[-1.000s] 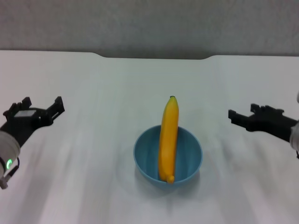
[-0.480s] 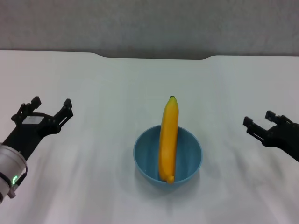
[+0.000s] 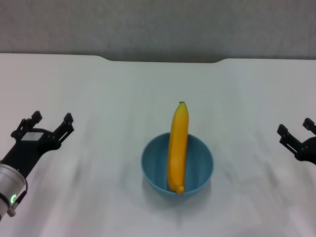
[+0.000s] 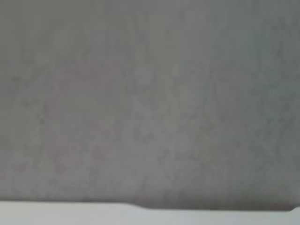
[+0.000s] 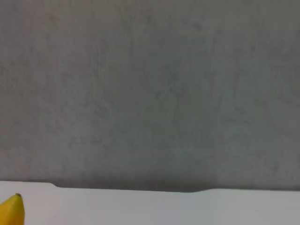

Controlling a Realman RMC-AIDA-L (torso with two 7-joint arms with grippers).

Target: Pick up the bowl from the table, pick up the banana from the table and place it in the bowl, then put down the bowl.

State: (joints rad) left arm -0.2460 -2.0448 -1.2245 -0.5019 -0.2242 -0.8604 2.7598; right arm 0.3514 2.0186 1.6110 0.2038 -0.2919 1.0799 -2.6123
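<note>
We found the banana (image 3: 177,148) lying in the light-blue bowl (image 3: 154,165) on the desk (image 3: 98,89); left claw (image 3: 48,126) and right claw (image 3: 295,133) stood released, well apart; we judged the task done.

Left hand (image 3: 48,121) low at the near left, fingers spread apart, nothing between them, pointing forward and slightly inward; black wrist and pale forearm with a green light trailing back behind the hand toward the body. Right hand (image 3: 295,130) at the far right edge, only the black fingertips in sight, parted, empty. Both hands apart from one another, level.
</note>
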